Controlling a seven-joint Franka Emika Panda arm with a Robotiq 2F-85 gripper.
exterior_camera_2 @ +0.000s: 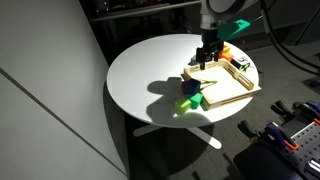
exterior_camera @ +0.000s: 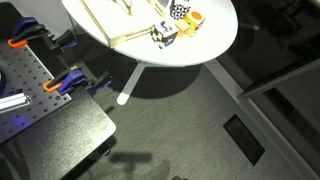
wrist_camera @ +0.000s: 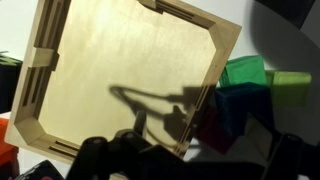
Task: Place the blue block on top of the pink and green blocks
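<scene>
Gripper (exterior_camera_2: 205, 62) hangs over wooden tray (exterior_camera_2: 226, 93), jaws spread, nothing btwn. Blue block (exterior_camera_2: 191, 88) sits at tray's 8 o'clock, beside green block (exterior_camera_2: 189, 103).

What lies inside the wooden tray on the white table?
In the wrist view the floor of the wooden tray is bare where it shows, with only a shadow on it. The claw covers the strip at the near edge, so that part cannot be checked.
</scene>
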